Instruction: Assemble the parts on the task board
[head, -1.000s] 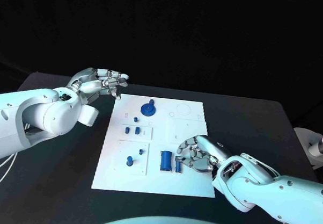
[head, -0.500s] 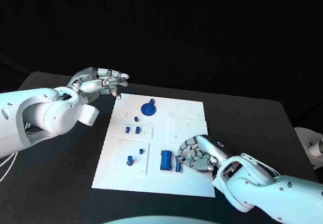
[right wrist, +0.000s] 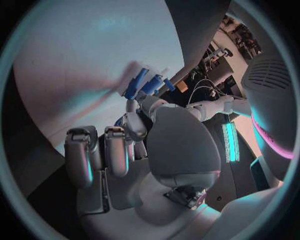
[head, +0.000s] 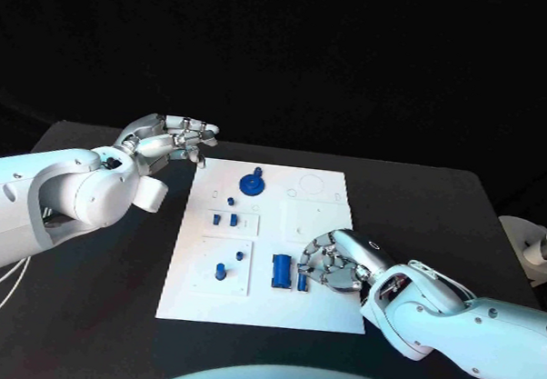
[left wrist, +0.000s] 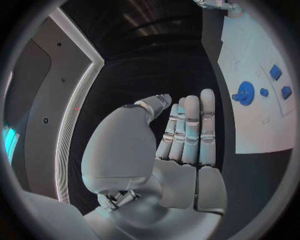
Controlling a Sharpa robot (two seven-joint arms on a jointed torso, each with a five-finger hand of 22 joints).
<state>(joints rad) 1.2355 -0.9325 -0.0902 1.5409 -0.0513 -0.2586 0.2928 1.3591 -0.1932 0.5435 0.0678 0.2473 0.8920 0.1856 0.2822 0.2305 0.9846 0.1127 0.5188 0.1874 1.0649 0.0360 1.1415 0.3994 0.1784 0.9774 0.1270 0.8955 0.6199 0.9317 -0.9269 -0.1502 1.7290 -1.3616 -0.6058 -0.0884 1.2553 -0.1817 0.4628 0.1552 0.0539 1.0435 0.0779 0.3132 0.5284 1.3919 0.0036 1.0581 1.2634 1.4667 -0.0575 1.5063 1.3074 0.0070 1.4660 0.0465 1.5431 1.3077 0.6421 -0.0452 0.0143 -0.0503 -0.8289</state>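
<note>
a black table [head: 91, 298] sits in a dark room, and the white task board [head: 320, 313] lies flat in the middle of it. small blue parts are on the board. a round blue part with a little knob [head: 252, 185] sits near the far edge. two tiny blue parts [head: 227, 218] sit in a small square below it. two more small blue parts [head: 229, 265] sit in a bigger square near the front. next to them a wide blue block [head: 281, 273] and a thin blue bar [head: 301, 279] lie side by side.

the right hand [head: 333, 263] is well above the board, right beside the thin blue bar in the head view. its fingers are bent down. in the right wrist view a blue bit shows between the fingertips [right wrist: 132, 125], but it is hard to see if the hand is pinching it or just touching it.

the left hand [head: 171, 141] is up in the air past the far left corner of the board, apart from it. it holds nothing. in the left wrist view its fingers [left wrist: 190, 125] are straight and pressed close together.

a white stand [head: 538, 249] sits at the right edge of the table.
</note>
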